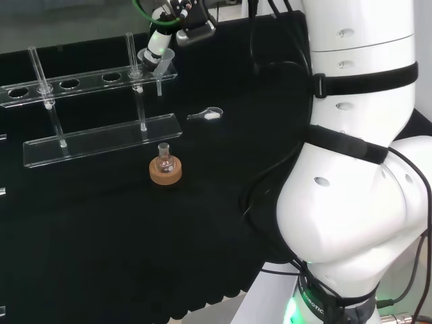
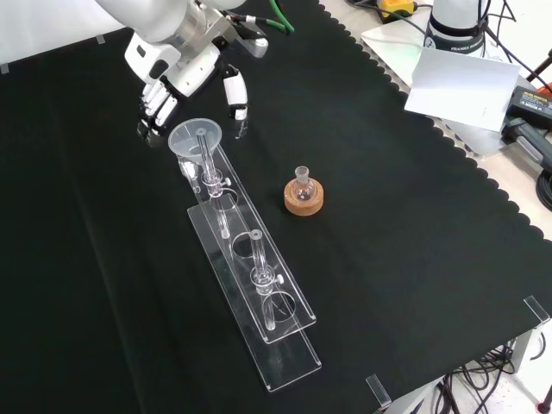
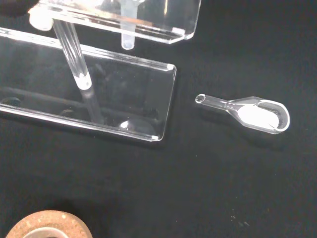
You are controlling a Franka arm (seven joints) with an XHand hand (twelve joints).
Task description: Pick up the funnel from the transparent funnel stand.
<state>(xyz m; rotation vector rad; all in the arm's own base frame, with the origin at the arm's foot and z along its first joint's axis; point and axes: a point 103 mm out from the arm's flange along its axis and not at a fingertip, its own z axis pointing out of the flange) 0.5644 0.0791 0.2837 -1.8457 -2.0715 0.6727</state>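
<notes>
In the front view, a small flask (image 2: 302, 182) on a cork ring (image 2: 305, 197) stands near. Farther off, the funnel (image 2: 195, 138) sits in the far end of the clear stand (image 2: 259, 304). My hand (image 2: 177, 78) hovers just beyond, fingers relaxed, holding nothing.

bench: black cloth with scalloped edge (image 2: 405, 285) spread beneath the hand | front view, well right of the hand: white sheet (image 2: 461, 86), tangled cables (image 2: 535, 112) | head view: pale floor (image 1: 223, 307) past cloth edge
</notes>
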